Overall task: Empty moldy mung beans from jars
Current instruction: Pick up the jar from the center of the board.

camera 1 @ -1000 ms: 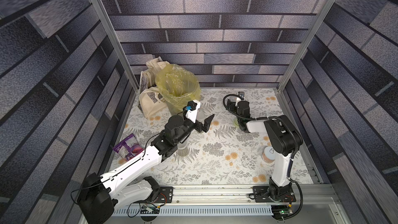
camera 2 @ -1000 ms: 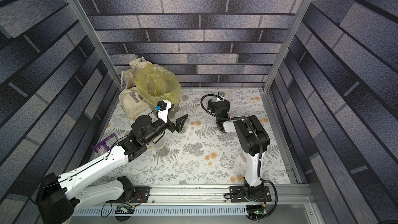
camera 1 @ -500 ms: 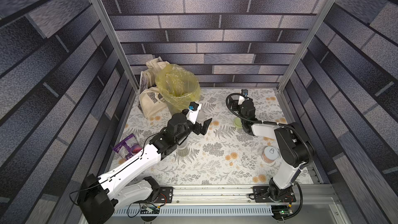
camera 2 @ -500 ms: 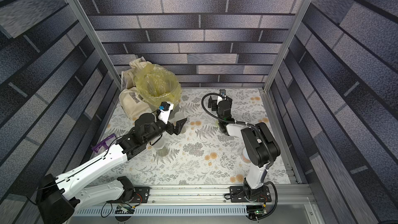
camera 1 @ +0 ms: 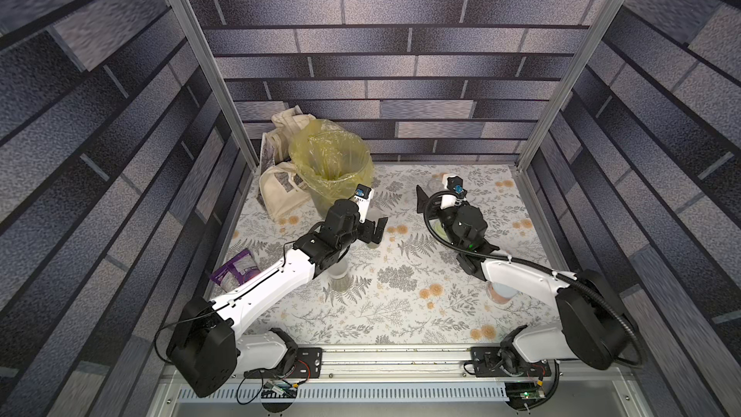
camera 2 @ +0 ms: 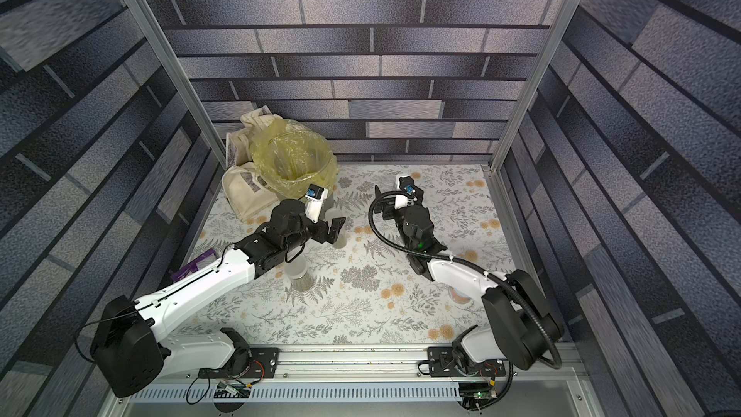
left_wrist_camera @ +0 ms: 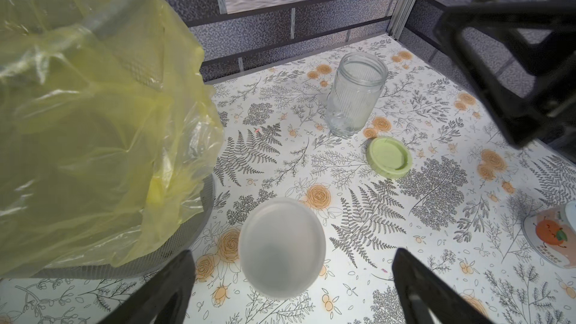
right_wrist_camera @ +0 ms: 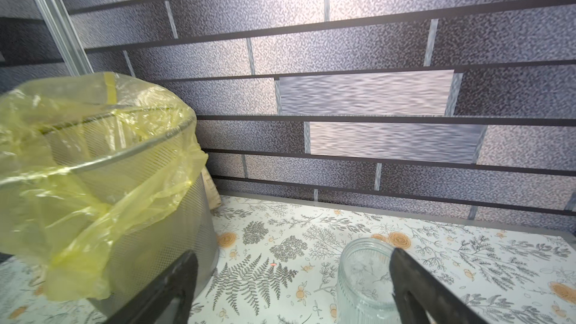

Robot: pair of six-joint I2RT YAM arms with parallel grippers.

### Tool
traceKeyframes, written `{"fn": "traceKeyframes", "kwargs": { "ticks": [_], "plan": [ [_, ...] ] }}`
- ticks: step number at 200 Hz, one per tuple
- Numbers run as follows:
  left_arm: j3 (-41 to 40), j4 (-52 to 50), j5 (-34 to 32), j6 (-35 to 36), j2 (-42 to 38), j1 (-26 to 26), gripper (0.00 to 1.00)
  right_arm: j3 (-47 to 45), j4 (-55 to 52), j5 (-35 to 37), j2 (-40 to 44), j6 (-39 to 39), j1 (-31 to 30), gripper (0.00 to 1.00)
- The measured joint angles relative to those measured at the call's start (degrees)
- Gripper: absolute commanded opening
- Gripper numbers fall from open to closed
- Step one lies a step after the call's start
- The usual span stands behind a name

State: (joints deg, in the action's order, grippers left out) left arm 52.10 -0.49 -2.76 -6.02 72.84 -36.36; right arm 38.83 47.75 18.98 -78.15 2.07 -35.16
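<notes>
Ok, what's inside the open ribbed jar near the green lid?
The ribbed jar looks empty: clear glass, no contents visible. Ribbing blurs its very bottom, so small residue there cannot be ruled out.

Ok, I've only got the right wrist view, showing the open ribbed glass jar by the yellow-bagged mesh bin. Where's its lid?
Observer: The round pale green plastic lid lies flat on the floral table, beside the clear ribbed glass jar, just apart from it.
Operator: Any jar still closed?
Observer: Yes, a jar capped with a frosted white round lid sits directly below the open left claw.
Operator: Any others?
Observer: A tall narrow clear jar, also lidded, stands partly under the left arm.
</notes>
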Motion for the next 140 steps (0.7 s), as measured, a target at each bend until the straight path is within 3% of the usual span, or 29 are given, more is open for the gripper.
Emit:
{"fn": "traceKeyframes", "kwargs": {
  "ticks": [21,140],
  "plan": [
    [0.48,0.0,0.83,-0.55,1.03,0.07,1.0,-1.9,-1.9,-1.64,4.46,1.4,-0.98,0.87],
    [3.58,0.0,2.51,-1.31,6.86,0.07,1.0,-11.1,-17.81,-19.23,21.51,7.67,-1.27,0.91]
  ]
}}
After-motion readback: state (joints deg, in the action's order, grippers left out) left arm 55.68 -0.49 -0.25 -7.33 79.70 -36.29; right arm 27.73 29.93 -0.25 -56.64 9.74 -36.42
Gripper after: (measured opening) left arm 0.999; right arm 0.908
